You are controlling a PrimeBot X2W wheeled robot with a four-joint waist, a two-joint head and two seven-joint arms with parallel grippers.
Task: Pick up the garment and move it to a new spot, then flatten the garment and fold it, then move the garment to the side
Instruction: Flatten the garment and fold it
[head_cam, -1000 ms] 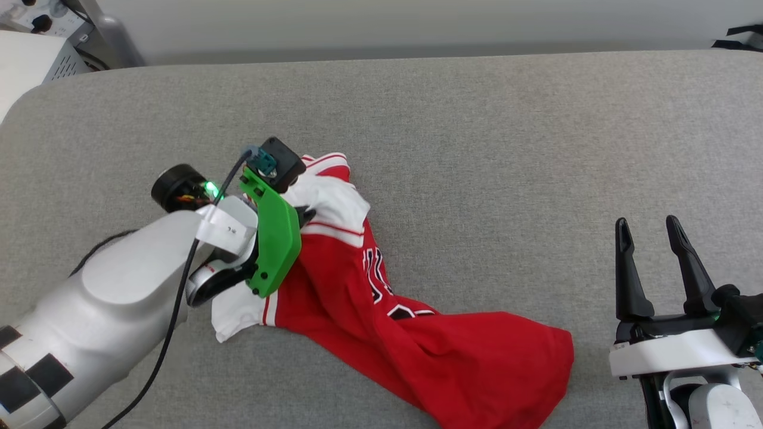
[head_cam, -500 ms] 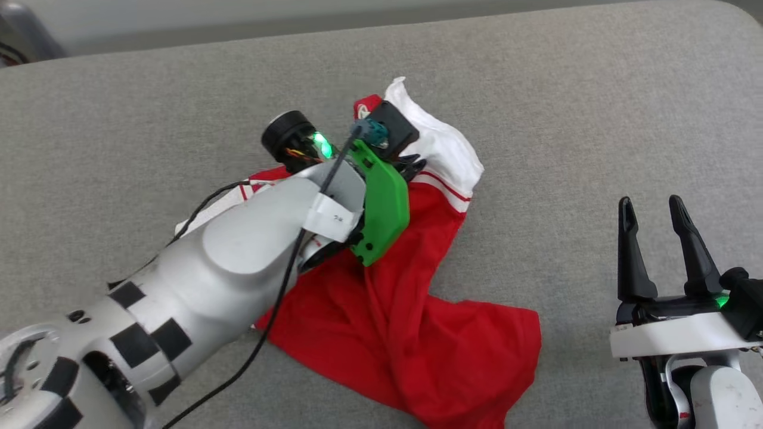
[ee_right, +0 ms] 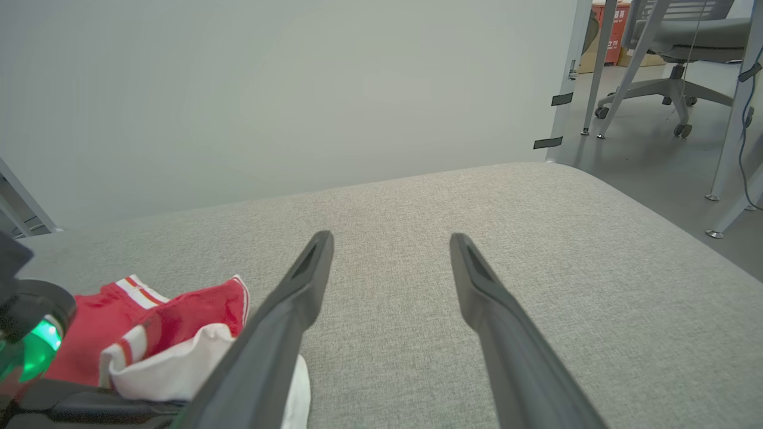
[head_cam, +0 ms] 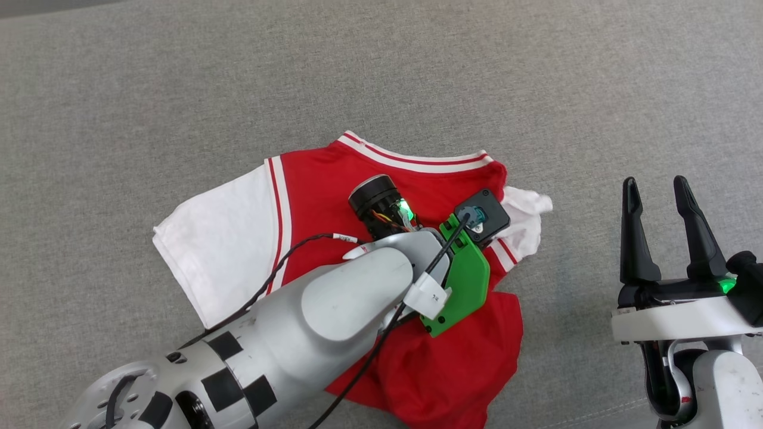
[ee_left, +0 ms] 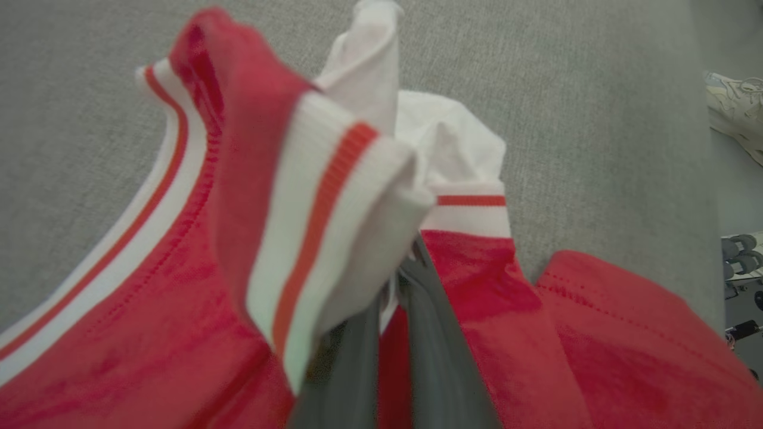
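Observation:
The garment (head_cam: 310, 190), red with white sleeves and striped trim, lies partly spread on the grey padded surface (head_cam: 179, 77). Its collar points away from me and one white sleeve lies flat at the left. My left arm reaches over it, and the green wrist bracket (head_cam: 462, 286) covers the fingers. In the left wrist view my left gripper (ee_left: 396, 286) is shut on bunched fabric of the garment (ee_left: 149, 310) near the other sleeve's striped cuff. My right gripper (head_cam: 654, 180) stands open and empty to the right of the garment. In its own view the right gripper (ee_right: 390, 238) has the garment (ee_right: 101, 322) at its lower left.
The padded surface (ee_right: 536, 250) ends in a rounded edge at the right, with bare floor, metal table legs (ee_right: 730, 119) and an office chair (ee_right: 673, 36) beyond. A pale shoe (ee_left: 736, 104) lies on the floor past the edge. A plain wall (ee_right: 268, 89) runs behind.
My left gripper has dragged the held sleeve area rightward, and the garment has gone from a crumpled strip to a partly spread shirt. The head camera has tilted down. The right gripper stays open.

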